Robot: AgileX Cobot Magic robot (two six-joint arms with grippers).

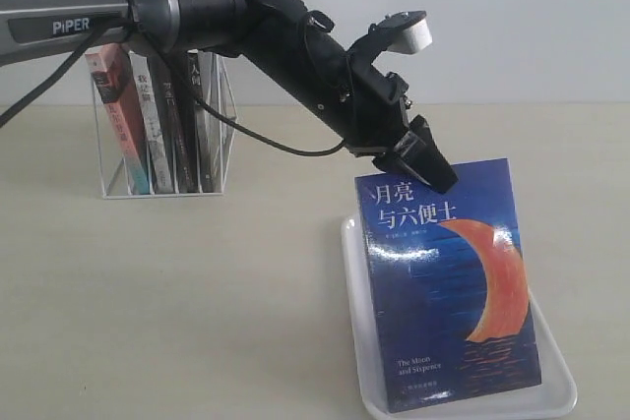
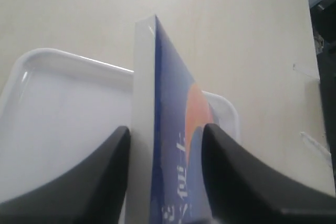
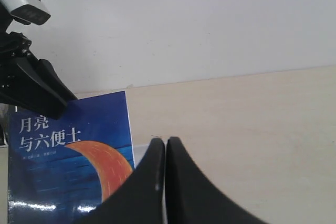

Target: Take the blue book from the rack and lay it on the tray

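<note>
Gripping one blue book (image 1: pixel 443 272) on one tray (image 1: pixel 356 327): left claw (image 2: pixel 165 140) | right claw (image 3: pixel 166 142) clenched

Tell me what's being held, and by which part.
The left gripper has jaws closed on the blue book, at its top edge; right gripper shut, empty.

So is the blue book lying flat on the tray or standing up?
Standing, tilted, not flat. The blue book rests on its lower edge in the tray, its top edge between the fingers of the left gripper.
</note>
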